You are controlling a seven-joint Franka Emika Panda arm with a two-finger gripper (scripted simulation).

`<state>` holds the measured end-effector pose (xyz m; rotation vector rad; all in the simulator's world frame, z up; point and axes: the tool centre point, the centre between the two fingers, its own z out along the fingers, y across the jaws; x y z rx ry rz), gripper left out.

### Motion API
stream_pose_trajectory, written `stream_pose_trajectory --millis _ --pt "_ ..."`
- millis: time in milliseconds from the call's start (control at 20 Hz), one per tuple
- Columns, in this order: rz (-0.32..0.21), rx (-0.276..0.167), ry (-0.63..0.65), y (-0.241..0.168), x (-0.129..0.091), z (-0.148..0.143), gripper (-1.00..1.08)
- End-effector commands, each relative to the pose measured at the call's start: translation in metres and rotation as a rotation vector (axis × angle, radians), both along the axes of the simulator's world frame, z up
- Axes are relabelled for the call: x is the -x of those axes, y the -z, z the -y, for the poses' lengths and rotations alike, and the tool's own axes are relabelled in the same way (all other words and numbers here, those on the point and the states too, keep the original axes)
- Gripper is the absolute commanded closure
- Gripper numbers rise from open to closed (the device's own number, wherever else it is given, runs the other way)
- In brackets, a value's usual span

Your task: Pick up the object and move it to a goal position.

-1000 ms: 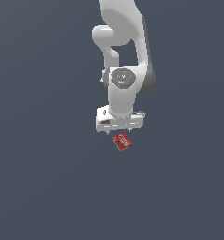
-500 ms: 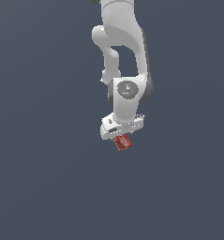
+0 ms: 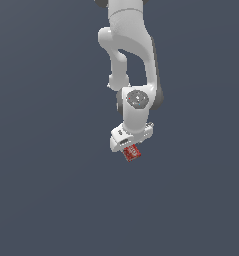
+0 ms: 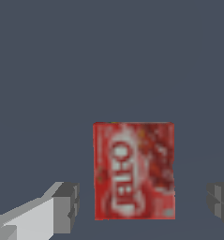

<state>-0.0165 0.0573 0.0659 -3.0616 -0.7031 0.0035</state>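
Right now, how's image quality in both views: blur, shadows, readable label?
Exterior view: flat even light, no cast shadows, red box tiny under the hand, lettering unreadable. Wrist view: box large but soft and pixelated, white lettering blurred; grey fingertips cropped at the frame edges.

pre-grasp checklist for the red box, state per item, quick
1. Gripper open: ok, both fingers stand apart.
2. Red box between the fingers: ok in the wrist view, with a gap on each side.
3. Box fits the opening: ok, it is narrower than the finger spread.
4. Pads touching the box: not ok, no contact yet.
5. Height over the box: cannot tell; the exterior view shows the gripper right at the box, but the gap is unclear.
6. Goal position visible: not ok, no marker in either view.
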Motion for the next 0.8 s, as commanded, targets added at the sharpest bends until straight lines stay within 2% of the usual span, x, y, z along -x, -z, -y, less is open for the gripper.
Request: stream_pose_trajectory --millis 0,750 --pt "0.001 0.0 0.0 0.0 0.0 0.0 -0.92" --pt "0.002 0.0 -0.006 0.05 0.0 0.0 -0.92"
